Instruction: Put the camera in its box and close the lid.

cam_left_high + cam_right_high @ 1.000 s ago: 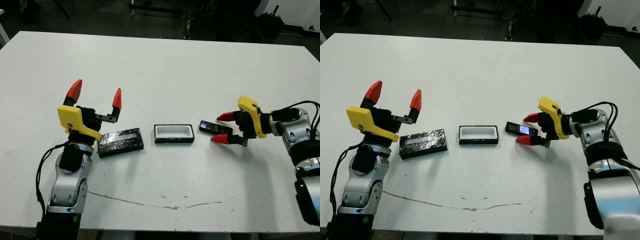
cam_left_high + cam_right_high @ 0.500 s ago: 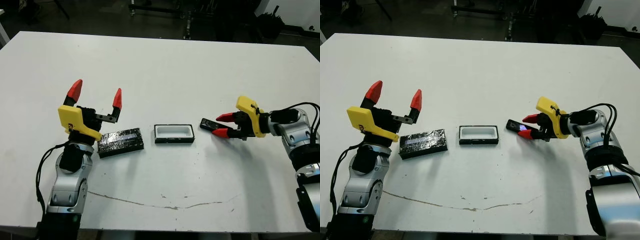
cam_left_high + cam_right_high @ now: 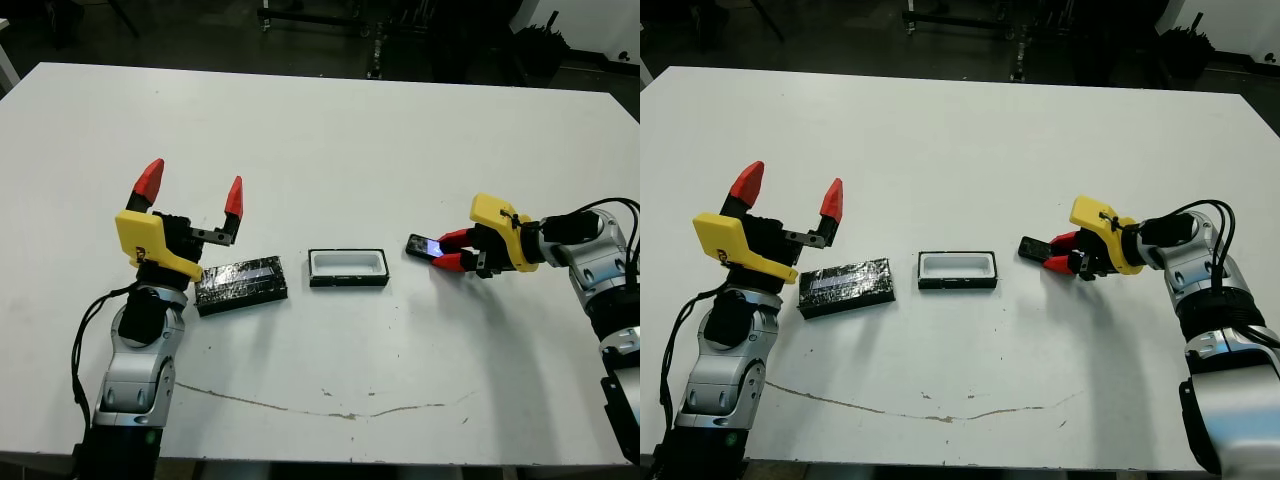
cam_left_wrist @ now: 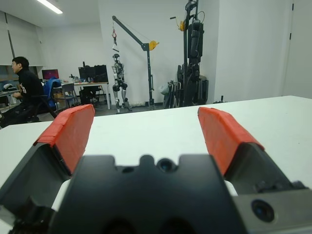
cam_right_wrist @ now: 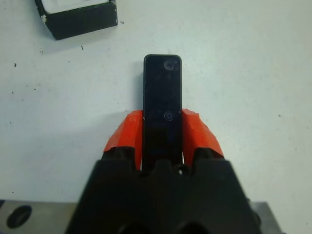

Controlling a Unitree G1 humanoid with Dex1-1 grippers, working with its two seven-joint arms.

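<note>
Grasp step: right gripper [image 5: 162, 129] clamped on camera [image 5: 162, 92] just right of the box. Next — lift, carry left to box [image 3: 348, 267] mid-table, lower in level. Left gripper [image 3: 190, 195] spread wide above lid [image 3: 240, 283] — idle.

Camera [image 5: 162, 105]: smooth glossy black, looks like plastic or glass, bluish glint at one end. Lid [image 3: 240, 284]: glossy black slab with pale reflective streaks. Box [image 3: 348, 268]: black walls, white smooth lining, fairly matt. Table [image 3: 330, 150]: matt white, lightly scuffed, with a thin brownish line near the front. Right gripper [image 5: 162, 130] and left gripper [image 3: 193, 192]: matt red fingertips, yellow plastic housing, black matt body; forearms are brushed silver metal.
</note>
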